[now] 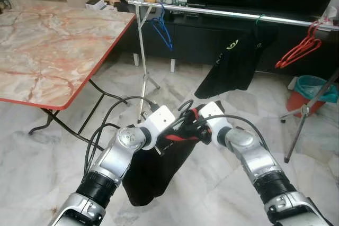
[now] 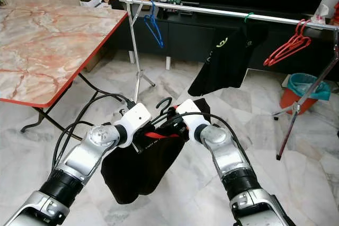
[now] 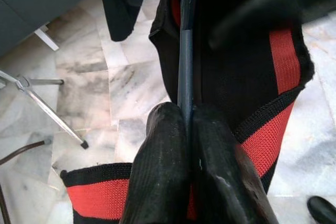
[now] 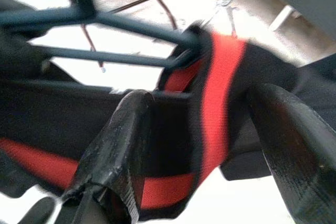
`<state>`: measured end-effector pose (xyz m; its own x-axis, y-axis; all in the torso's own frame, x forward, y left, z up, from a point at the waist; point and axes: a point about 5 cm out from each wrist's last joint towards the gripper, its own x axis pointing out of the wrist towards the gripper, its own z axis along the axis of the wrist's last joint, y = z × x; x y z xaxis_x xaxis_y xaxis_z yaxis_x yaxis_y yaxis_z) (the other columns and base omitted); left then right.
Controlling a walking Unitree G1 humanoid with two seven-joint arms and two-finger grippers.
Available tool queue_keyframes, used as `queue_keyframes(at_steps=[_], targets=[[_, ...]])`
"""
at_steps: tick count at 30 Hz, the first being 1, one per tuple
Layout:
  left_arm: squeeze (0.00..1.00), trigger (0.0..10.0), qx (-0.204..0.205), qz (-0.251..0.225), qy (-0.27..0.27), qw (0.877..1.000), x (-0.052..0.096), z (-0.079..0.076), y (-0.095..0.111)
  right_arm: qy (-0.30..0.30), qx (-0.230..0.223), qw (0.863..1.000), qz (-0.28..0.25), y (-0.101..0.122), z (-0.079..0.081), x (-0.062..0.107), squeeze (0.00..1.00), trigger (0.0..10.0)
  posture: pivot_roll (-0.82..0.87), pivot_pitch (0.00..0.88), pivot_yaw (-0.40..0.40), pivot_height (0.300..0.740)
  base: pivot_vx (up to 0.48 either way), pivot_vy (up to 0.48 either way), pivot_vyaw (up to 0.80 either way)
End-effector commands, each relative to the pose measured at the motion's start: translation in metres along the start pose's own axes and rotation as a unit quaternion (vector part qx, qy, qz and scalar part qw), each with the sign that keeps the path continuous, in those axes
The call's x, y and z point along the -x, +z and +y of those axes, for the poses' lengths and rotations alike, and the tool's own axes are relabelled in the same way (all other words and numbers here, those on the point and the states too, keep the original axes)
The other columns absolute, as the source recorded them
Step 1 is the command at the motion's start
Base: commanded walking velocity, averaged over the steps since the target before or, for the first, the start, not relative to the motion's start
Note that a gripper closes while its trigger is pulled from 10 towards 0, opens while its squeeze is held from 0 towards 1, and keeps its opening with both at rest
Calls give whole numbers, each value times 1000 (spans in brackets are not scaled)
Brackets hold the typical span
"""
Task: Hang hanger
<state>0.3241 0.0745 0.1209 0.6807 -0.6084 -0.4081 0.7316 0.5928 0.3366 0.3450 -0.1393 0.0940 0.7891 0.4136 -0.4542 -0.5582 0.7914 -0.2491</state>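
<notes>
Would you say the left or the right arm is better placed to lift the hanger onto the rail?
Probably left: the left gripper is shut on the hanger, while the right gripper's fingers straddle the garment, open. The rail lies ahead.

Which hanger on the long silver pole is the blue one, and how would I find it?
Find the silver rail running in front of the dark TV cabinet. Follow it to the end nearest the marble table, beside the upright stand leg. The blue hanger hangs there bare and alone, unlike the red hangers at the far end and the black shirt mid-rail.
</notes>
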Motion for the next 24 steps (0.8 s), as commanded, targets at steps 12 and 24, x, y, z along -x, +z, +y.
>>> queue_keyframes(at_steps=[12, 24], targets=[[0, 10000, -9, -9, -4, 1000, 4, -1, 9, -41, 38, 998, 27, -10, -10, -1, 0, 10000, 83, 0, -43, 740, 0, 0, 0], [0, 10000, -9, -11, -8, 1000, 5, -2, 11, -41, 48, 998, 32, -15, -8, -4, 0, 0, 87, 0, -45, 740, 0, 0, 0]])
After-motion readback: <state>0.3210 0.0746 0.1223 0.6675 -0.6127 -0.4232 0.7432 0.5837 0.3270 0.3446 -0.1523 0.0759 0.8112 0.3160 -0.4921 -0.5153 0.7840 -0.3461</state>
